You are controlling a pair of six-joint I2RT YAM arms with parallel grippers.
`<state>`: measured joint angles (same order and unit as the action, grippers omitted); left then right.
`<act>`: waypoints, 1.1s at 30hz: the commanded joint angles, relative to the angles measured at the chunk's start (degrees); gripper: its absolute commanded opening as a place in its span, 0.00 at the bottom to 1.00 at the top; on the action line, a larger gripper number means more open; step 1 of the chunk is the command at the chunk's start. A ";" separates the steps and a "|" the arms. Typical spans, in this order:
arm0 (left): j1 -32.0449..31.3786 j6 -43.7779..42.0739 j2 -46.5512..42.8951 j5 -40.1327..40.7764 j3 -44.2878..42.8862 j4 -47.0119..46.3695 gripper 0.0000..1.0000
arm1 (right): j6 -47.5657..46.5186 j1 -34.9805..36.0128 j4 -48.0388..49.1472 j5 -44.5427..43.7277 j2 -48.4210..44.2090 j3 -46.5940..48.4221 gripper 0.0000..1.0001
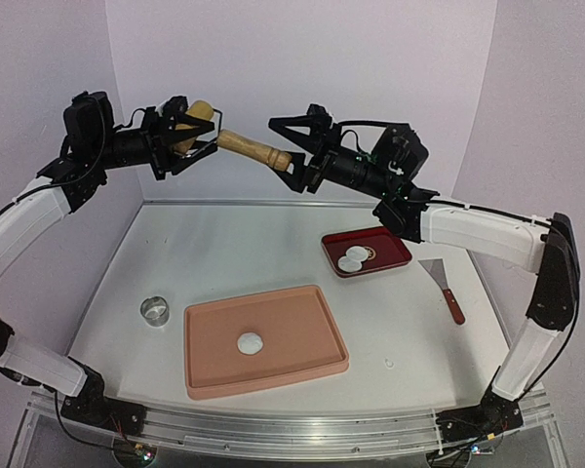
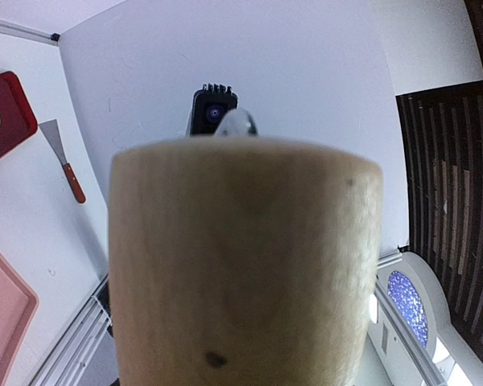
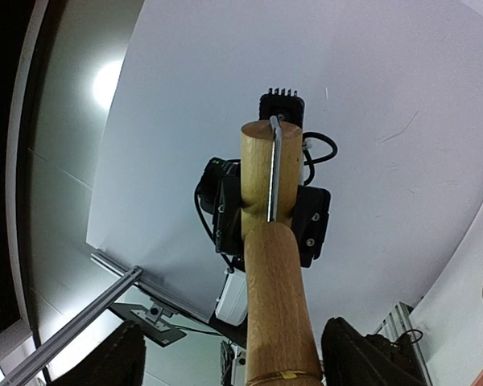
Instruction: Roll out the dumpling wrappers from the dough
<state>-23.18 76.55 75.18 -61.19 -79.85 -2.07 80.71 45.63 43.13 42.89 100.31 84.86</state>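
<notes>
Aloft, the left gripper (image 1: 193,135) clasps the rolling pin (image 1: 249,146), the right gripper (image 1: 285,151) agape around its handle (dough (image 1: 250,342) lies below).

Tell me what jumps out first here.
The wooden rolling pin hangs high above the table, the left gripper clamped on the roller head and the open right gripper around the handle. Below, a small dough blob sits on the pink tray, and two dumpling wrappers lie in the red tray.
</notes>
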 commanded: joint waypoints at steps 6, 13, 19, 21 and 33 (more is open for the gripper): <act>-0.03 1.06 1.29 -2.26 -1.33 -6.82 0.00 | 1.72 -0.24 3.92 2.99 0.83 3.41 0.65; -0.10 0.32 1.55 -1.51 -0.89 -5.34 0.00 | -4.83 -0.11 -5.67 1.39 0.12 3.69 0.67; -0.59 0.01 1.63 -0.26 -0.32 -5.34 0.00 | -8.90 0.07 -12.00 1.48 -0.26 4.61 0.69; -0.71 -0.06 1.79 -0.29 -0.23 -5.19 0.00 | -8.99 0.12 -12.10 1.41 -0.21 4.49 0.69; -2.12 -1.55 2.07 2.91 1.08 -3.51 0.00 | -8.66 0.86 -12.09 1.40 1.18 7.64 0.54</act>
<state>-24.93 76.31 78.11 -60.69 -79.24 -2.83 72.25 46.04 29.08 44.23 101.19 89.73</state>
